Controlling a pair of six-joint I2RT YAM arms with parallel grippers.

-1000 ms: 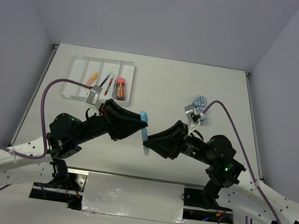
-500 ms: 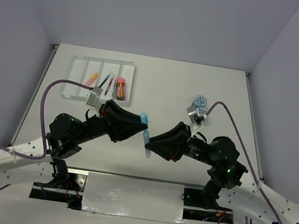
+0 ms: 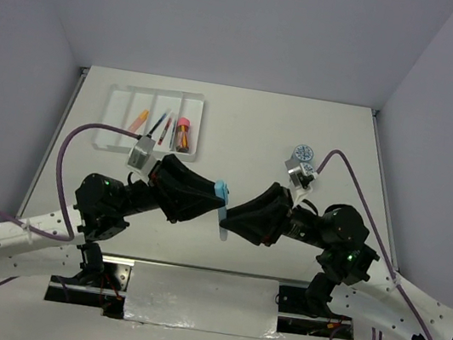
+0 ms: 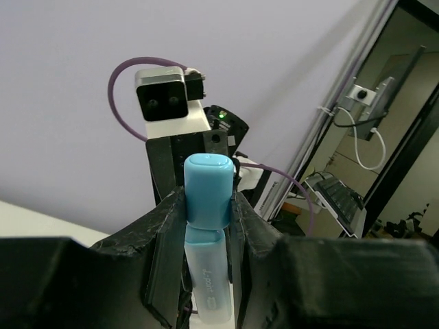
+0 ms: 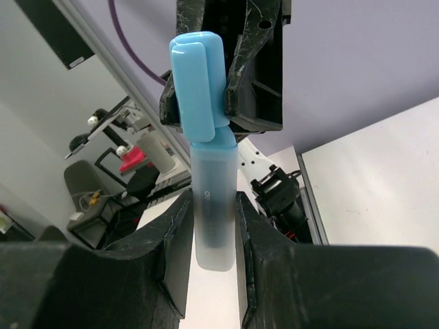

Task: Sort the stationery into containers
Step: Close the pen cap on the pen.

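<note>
The left arm is carrying its end of the shared load slightly nearer the table's front edge than a second ago, the left wrist sliding the same way, and neither hold is changing. Seen from the top camera, the left gripper [image 3: 216, 192] and right gripper [image 3: 228, 216] are meeting nose to nose at mid-table, with the pale blue tube [image 3: 223, 228] lying across the line between them: its long axis is running far to near, blue cap [image 3: 221, 190] at the far end. The white tray [image 3: 113, 130] is sitting well apart at far left, on the left arm's side, so that arm looks better placed to deliver. Through the left wrist camera, the left gripper [image 4: 206, 205] is clamping on the blue cap [image 4: 207, 181], the tube [image 4: 210, 281] body dropping below its fingers [image 4: 164, 236] and the right arm's wrist camera [image 4: 161, 96] facing back. Through the right wrist camera, the right gripper [image 5: 214, 212] is squeezing the tube [image 5: 214, 199] body between its fingers [image 5: 175, 229], while the left gripper [image 5: 209, 103] is pinching the cap [image 5: 197, 79] just above. With one grip on the cap alone, any pulling apart is probably risking uncapping.
</note>
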